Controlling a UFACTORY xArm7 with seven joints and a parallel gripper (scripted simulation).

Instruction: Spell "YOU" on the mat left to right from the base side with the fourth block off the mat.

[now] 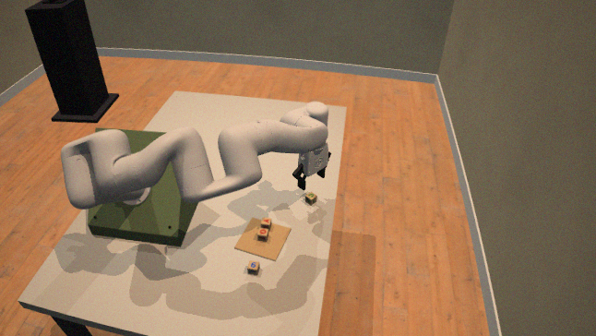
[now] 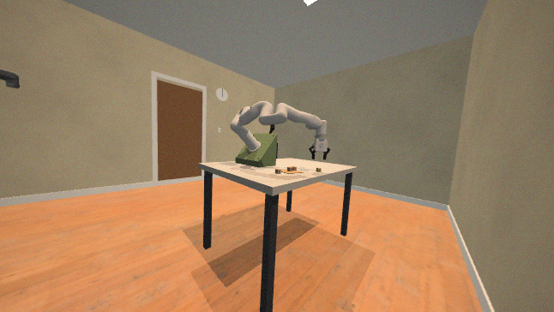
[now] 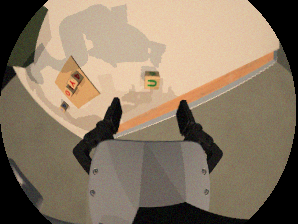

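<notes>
From above, the gripper hangs wide open and empty over the table, just short of the green-lettered block lying off the mat. Two red-lettered blocks sit touching on the mat; a blue-lettered block rests on the table nearer the front edge. From the side, the gripper is clear above the tabletop. At the wrist, black fingers are spread, and the green-lettered block lies beyond and between them.
</notes>
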